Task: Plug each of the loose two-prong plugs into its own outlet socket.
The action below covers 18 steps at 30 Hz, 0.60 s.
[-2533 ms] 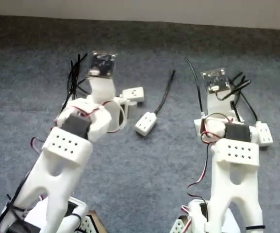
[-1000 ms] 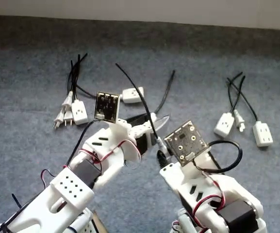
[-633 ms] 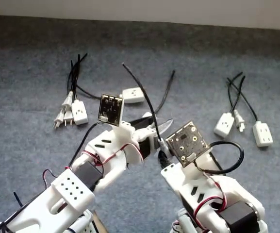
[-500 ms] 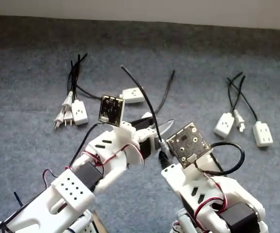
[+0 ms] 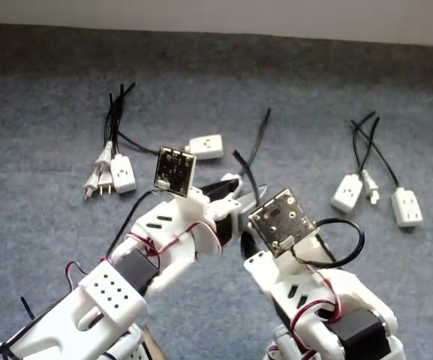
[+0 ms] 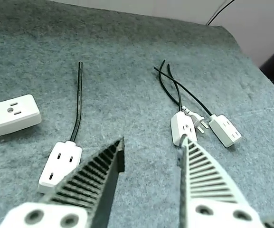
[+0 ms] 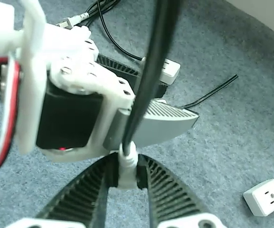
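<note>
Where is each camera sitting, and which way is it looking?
High view: fixed up high, looking down on the grey mat, the lone socket, the left arm and the right arm.
Left wrist view: on the left arm's wrist, looking past its open left end effector across the mat.
Right wrist view: on the right arm's wrist, looking along the right end effector, shut on a white plug, toward the left end effector.
Shared: high and left wrist views both show the lone socket.
</note>
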Tool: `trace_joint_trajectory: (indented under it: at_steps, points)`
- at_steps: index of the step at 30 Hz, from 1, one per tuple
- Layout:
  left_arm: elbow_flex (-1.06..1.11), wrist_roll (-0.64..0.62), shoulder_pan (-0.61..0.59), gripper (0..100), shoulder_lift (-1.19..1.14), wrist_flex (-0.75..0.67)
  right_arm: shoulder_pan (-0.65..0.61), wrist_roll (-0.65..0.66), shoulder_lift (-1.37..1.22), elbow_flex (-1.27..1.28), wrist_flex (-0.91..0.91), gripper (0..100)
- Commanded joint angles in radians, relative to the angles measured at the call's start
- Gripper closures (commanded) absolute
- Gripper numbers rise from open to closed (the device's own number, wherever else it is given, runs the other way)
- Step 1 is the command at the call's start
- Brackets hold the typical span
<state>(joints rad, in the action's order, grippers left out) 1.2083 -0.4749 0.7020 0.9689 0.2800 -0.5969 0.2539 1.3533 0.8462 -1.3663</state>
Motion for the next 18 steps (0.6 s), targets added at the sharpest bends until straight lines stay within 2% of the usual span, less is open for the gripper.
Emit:
trace_joint_trajectory:
  at_steps: [1,9,13,18]
  points:
    - [-0.048,0.011,0.047,79,0.005,-0.018,-0.016,0.015,-0.012,-0.004,0.059,99.1]
    - [-0.005,0.011,-0.2,79,-0.002,-0.021,0.016,0.017,-0.016,0.005,0.13,99.1]
    - [0.067,0.009,-0.295,79,-0.002,-0.023,0.117,0.015,-0.114,0.004,0.208,99.1]
    - [0.094,0.009,-0.397,79,-0.002,-0.023,0.133,0.009,-0.245,-0.005,0.268,99.1]
